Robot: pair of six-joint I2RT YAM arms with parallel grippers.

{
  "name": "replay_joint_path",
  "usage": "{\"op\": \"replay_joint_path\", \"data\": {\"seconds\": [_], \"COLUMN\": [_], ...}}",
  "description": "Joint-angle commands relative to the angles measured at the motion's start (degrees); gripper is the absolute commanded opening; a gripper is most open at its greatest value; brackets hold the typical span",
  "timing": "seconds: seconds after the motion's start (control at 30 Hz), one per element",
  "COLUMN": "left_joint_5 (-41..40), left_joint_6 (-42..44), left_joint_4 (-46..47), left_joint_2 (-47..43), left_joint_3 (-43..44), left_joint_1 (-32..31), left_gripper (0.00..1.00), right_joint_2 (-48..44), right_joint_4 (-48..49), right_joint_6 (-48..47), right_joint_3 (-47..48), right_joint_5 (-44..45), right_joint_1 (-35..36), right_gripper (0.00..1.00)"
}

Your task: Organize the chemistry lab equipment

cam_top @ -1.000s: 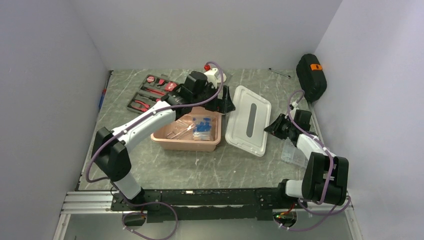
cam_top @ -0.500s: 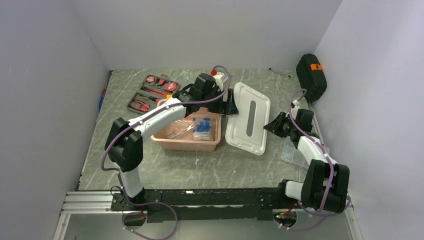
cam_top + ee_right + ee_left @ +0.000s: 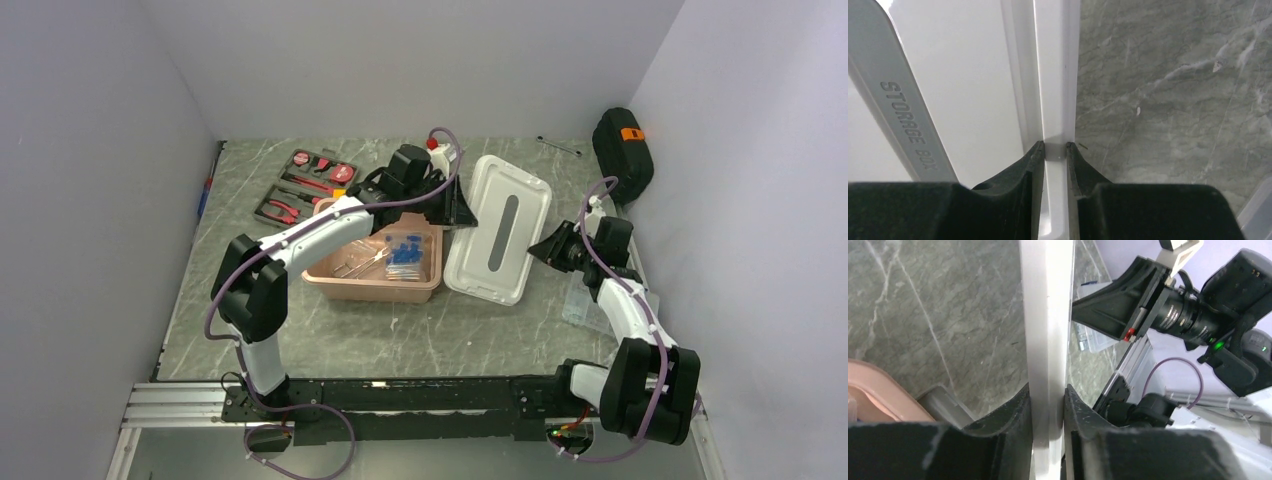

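Note:
A pink bin [image 3: 322, 272] sits mid-table and holds the bag of blue-capped tubes [image 3: 404, 249] and thin pale clamps [image 3: 362, 262]. To its right a white lid [image 3: 478, 240] marked "STORAGE BOX" is tilted off the table. My left gripper [image 3: 461, 214] is shut on the lid's left rim [image 3: 1045, 315], fingers tight on both sides [image 3: 1048, 395]. My right gripper [image 3: 541, 250] is shut on the opposite rim [image 3: 1055, 75], pinching it at the fingertips [image 3: 1055, 147]. The left wrist view also shows the right gripper's fingers [image 3: 1113, 307] across the lid.
A red-and-black tool kit [image 3: 305, 185] lies at the back left. A white part with a red cap [image 3: 436, 150] sits on the left arm's wrist. A black case [image 3: 622, 150] leans at the right wall, with a clear parts box [image 3: 588, 305] beside the right arm.
My left gripper reached the lid's left rim and closed on it. The lid has since tilted up and turned slightly, its far end shifting right. The right gripper kept its hold.

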Motion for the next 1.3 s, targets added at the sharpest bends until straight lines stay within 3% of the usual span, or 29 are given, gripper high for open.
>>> {"op": "replay_joint_path", "data": {"seconds": [0.0,0.13,0.23,0.27,0.4,0.43,0.5,0.57,0.7,0.9,1.07,1.27], "left_joint_5": [3.23,3.42,4.75,5.66,7.25,7.13,7.27,7.52,10.42,15.06,16.44,20.22], "left_joint_6": [-1.51,-0.31,1.56,2.01,5.75,7.07,9.61,12.43,17.02,25.66,28.53,29.94], "left_joint_4": [4.16,3.43,1.99,2.19,-0.2,-1.45,-4.05,-7.09,-10.43,-18.21,-20.73,-20.27], "left_joint_2": [-1.19,-3.24,-5.2,-6.21,-10.88,-12.33,-15.08,-18.23,-23.71,-31.01,-36.94,-41.43], "left_joint_3": [-1.04,-1.76,-2.17,-2.65,-4.15,-4.43,-5.44,-6.29,-9.04,-13.22,-17.38,-19.96], "left_joint_1": [-0.29,-0.27,-0.31,-0.32,-0.28,-0.3,-0.28,-0.19,-0.19,-0.1,1.16,3.08], "left_gripper": [0.19,0.0,0.0,0.0,0.0,0.0,0.0,0.0,0.0,0.0,0.0,0.0], "right_joint_2": [-2.66,-3.7,-4.82,-5.55,-10.17,-11.41,-13.85,-15.6,-17.24,-15.9,-13.61,-10.33], "right_joint_4": [0.48,-0.53,-2.46,-3.33,-7.89,-9.2,-12.53,-16.16,-15.98,-10.17,-13.8,-12.05], "right_joint_6": [-1.43,-2.31,-2.71,-2.73,-3.14,-3.46,-4.56,-5.66,-5.55,-5.87,-11.87,-12.45], "right_joint_3": [1.5,2.23,3.82,4.47,7.35,8.33,10.99,14.07,16.22,15.76,19.66,19.53], "right_joint_5": [-3.77,-4.67,-5.37,-5.02,-1.65,-0.97,0.36,1.76,-3.13,-18.32,-20.12,-26.42], "right_joint_1": [-0.02,-0.1,-0.12,-0.1,-0.21,-0.19,-0.22,-0.19,-0.03,4.75,16.61,21.15], "right_gripper": [0.0,0.0,0.0,0.08,0.6,0.67,0.74,0.87,0.97,1.0,1.0,0.96]}}
